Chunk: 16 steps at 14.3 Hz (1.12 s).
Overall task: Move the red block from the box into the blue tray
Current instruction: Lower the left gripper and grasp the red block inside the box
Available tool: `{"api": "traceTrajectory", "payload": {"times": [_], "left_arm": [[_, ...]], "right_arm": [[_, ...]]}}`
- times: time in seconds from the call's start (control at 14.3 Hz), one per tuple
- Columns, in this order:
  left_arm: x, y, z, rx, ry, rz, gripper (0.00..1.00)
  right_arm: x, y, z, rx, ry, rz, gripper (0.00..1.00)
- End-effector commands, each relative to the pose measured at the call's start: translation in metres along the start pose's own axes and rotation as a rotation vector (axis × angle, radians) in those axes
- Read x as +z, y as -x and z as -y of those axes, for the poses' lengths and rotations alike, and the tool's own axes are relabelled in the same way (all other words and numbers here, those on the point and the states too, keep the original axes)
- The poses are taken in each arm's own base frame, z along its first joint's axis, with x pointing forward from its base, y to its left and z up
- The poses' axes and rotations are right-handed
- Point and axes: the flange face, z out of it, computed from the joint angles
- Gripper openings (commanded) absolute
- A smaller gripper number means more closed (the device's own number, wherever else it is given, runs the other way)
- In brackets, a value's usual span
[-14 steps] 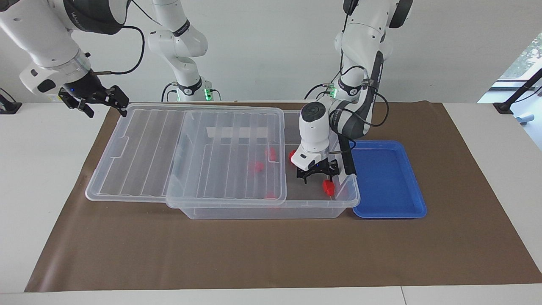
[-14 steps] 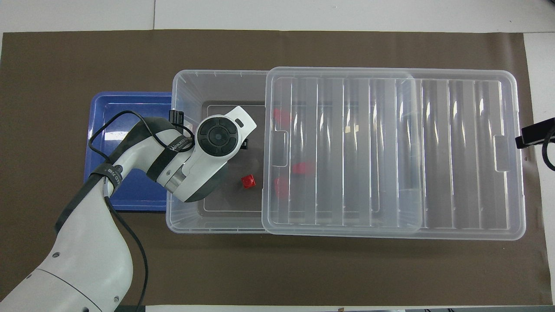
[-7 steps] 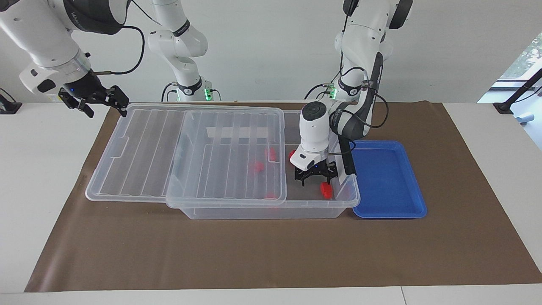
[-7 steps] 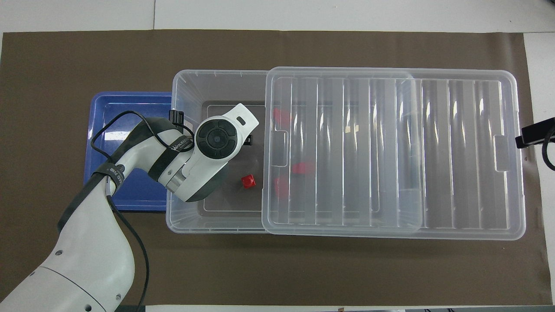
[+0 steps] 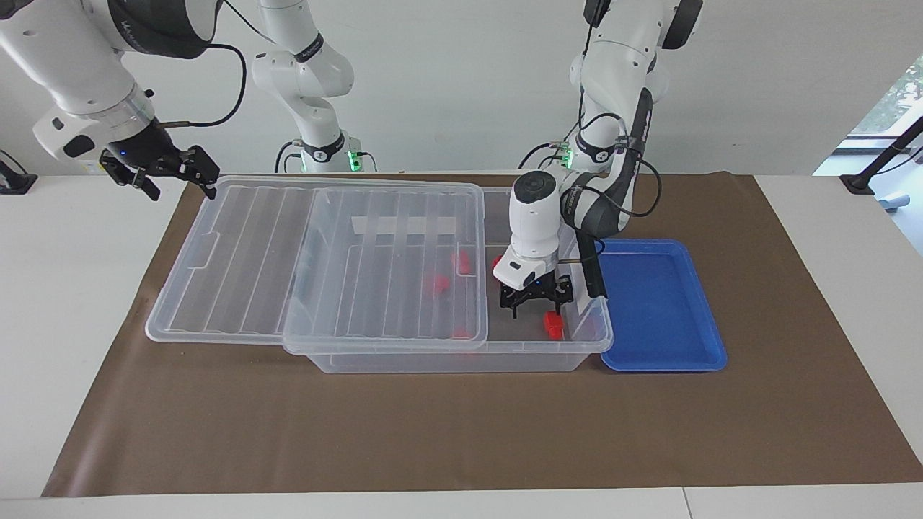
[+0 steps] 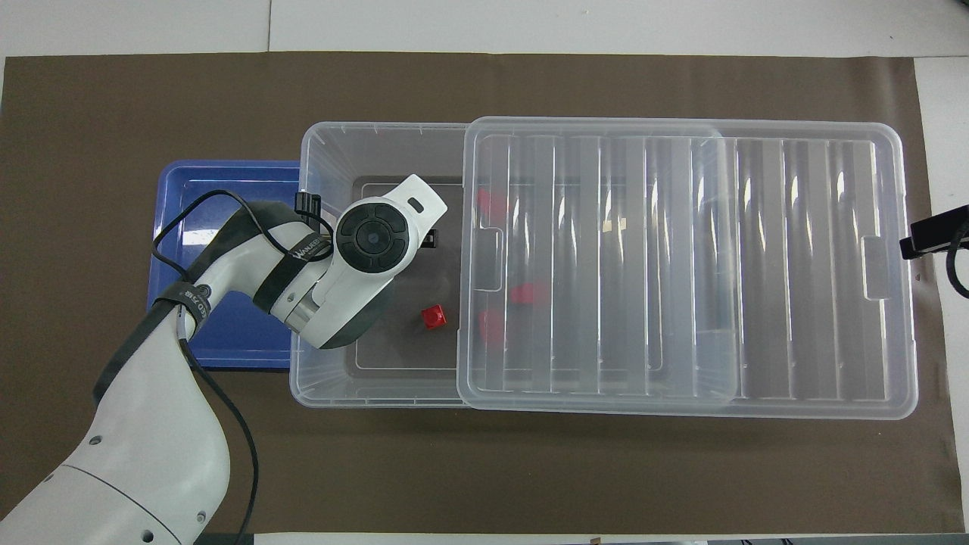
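The box [image 5: 447,360] [image 6: 325,151] is a clear bin. Its ribbed lid [image 5: 288,252] [image 6: 795,265] is slid toward the right arm's end, which leaves the end beside the blue tray [image 5: 660,303] [image 6: 219,197] uncovered. My left gripper [image 5: 537,308] hangs open inside that uncovered end. One red block [image 5: 554,324] lies just under its fingertip on the tray side; contact cannot be told. A second red block [image 5: 497,263] [image 6: 433,316] lies uncovered, nearer to the robots. More blocks [image 5: 436,283] [image 6: 526,294] show through the lid. My right gripper [image 5: 183,193] waits open off the lid's corner.
The tray's floor is bare, and the tray touches the box's end wall. Brown paper [image 5: 461,432] covers the table under everything. In the overhead view the left arm's wrist [image 6: 371,238] hides its fingers and the block beneath them.
The left hand has shifted and tilted slightly over the box's uncovered end. The red block under its fingertip shows a little lower. The right arm has not moved.
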Motion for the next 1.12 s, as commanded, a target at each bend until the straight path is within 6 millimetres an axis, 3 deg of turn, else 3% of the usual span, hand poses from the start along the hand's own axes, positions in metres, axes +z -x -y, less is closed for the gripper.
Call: {"api": "traceTrajectory", "payload": {"times": [0.0, 0.84, 0.91, 0.98, 1.05], "left_arm": [[-0.001, -0.006, 0.01, -0.02, -0.008, -0.017, 1.0], [0.016, 0.006, 0.007, -0.006, -0.002, -0.003, 0.98], [0.017, 0.006, 0.007, -0.006, -0.002, -0.001, 0.92], [0.016, 0.005, 0.007, -0.008, -0.002, -0.003, 0.69], [0.015, 0.006, 0.005, -0.007, -0.001, -0.003, 0.36]], "right_arm": [[-0.001, 0.004, -0.001, 0.013, 0.011, -0.013, 1.0], [-0.002, 0.004, 0.0, 0.012, 0.009, -0.013, 1.0], [-0.002, 0.004, -0.001, 0.012, 0.011, -0.013, 1.0], [-0.002, 0.004, 0.0, 0.012, 0.009, -0.013, 1.0], [-0.002, 0.004, -0.001, 0.013, 0.009, -0.013, 1.0]]}}
